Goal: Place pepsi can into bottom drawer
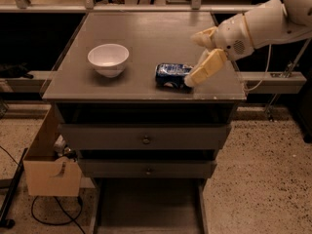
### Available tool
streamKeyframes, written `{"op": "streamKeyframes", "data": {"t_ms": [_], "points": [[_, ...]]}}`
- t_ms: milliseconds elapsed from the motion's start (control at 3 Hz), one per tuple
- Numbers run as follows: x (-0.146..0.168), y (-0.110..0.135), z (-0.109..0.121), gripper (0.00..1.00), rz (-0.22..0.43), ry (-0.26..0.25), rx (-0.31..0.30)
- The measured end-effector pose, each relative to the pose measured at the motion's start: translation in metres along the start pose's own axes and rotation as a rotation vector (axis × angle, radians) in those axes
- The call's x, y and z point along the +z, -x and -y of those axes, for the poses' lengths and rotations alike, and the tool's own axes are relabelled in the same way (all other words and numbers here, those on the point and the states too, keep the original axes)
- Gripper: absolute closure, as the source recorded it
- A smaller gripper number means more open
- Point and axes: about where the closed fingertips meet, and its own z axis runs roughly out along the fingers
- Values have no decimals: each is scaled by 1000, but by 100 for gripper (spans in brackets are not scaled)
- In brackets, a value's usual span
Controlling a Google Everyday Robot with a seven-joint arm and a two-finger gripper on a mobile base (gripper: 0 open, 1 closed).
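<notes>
The pepsi can (171,76) lies on its side on the grey cabinet top (146,28), near the front edge and right of centre. My gripper (191,61) reaches in from the right on a cream arm and is open. Its nearer finger (205,68) slants down to the can's right end, and its farther finger (202,36) sits behind and above. The can is not between them. The bottom drawer (146,206) is pulled out at floor level below the cabinet, and its flat floor is bare.
A white bowl (108,58) stands on the left of the cabinet top. Two shut drawer fronts with round knobs (145,139) sit above the open drawer. A cardboard box (48,172) and a cable lie on the floor at the left. A rail runs at the right.
</notes>
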Motion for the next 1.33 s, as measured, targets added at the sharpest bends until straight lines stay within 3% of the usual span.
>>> {"op": "streamKeyframes", "data": {"t_ms": [667, 1000, 1333], "points": [[7, -14, 37, 0, -241, -58, -151], [-14, -38, 63, 0, -269, -87, -148], [-26, -54, 81, 0, -186, -90, -81]]}}
